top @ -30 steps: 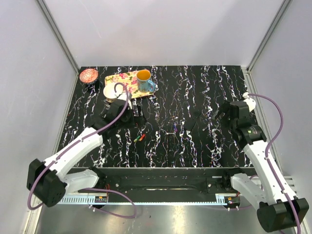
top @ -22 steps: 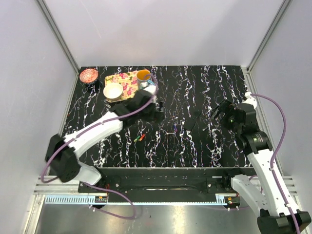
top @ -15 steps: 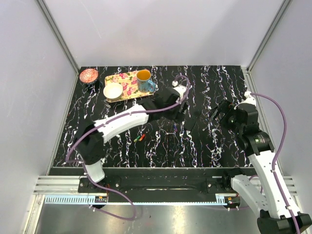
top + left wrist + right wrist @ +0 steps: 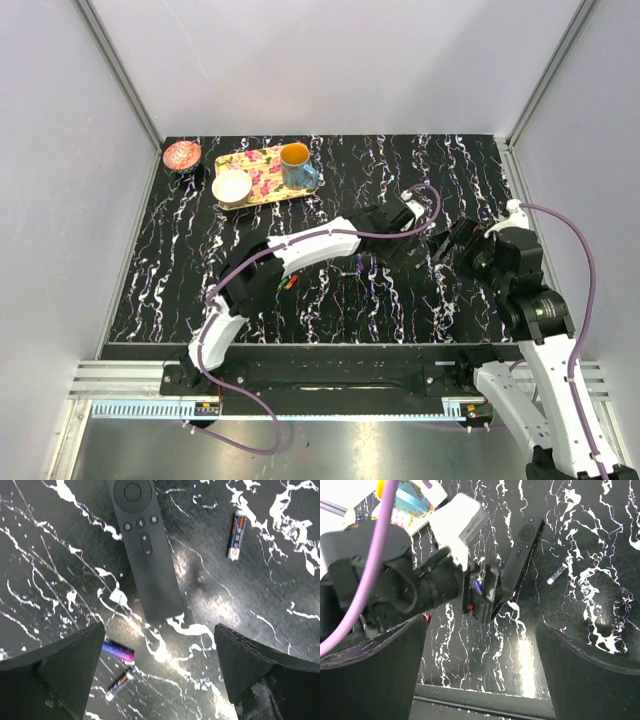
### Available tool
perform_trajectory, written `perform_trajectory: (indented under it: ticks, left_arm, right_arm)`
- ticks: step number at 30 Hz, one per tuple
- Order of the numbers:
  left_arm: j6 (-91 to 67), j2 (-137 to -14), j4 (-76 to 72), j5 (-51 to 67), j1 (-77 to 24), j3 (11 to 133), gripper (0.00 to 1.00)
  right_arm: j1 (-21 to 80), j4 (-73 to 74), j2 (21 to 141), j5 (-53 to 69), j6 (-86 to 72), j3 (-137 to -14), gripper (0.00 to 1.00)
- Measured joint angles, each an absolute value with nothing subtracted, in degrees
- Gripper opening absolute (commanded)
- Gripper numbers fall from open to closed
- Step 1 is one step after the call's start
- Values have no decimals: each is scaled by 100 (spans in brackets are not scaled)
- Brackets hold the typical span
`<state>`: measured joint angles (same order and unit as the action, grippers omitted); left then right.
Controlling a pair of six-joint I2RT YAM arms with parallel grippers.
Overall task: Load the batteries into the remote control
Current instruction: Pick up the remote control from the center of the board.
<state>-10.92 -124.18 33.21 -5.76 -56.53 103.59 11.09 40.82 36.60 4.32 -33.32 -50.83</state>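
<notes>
The black remote control (image 4: 147,550) lies flat with its buttons up, right of the table's middle; it also shows in the right wrist view (image 4: 517,565). My left gripper (image 4: 160,672) hangs open and empty just above its near end, in the top view (image 4: 408,238) covering it. A dark-and-orange battery (image 4: 236,529) lies right of the remote. A blue-purple battery (image 4: 118,651) and another dark one (image 4: 119,684) lie by my left finger. A red and a green battery (image 4: 288,283) lie further left. My right gripper (image 4: 450,243) is open and empty, close to the right of the left one.
A floral yellow tray (image 4: 262,170) at the back left holds a blue mug (image 4: 296,165) and a white bowl (image 4: 231,186). A pink bowl (image 4: 182,154) sits in the back left corner. The left arm (image 4: 300,245) stretches across the table's middle.
My left arm has swung from beside the tray rightward across the table and now hovers over the remote. My right gripper has shifted slightly nearer and left.
</notes>
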Motion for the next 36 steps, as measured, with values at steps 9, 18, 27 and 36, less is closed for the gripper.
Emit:
perform_trajectory:
  ticks: [9, 18, 27, 36]
  left_arm:
    - [-1076, -13406, 3404, -639, -5594, 11330, 79]
    - [-1225, -13767, 3492, -600, -5435, 11577, 74]
    - [-1256, -13788, 3511, -607, -5380, 11592, 52]
    - [-1356, -13710, 3269, -593, -5378, 11325, 0]
  right_arm:
    - [1109, 4497, 3341, 572, -3336, -5199, 100]
    - [1109, 4639, 3319, 663, -3374, -5315, 100]
    - [1109, 4644, 3321, 672, -3404, -5323, 100]
    - [1109, 4641, 3295, 663, -3437, -5323, 100]
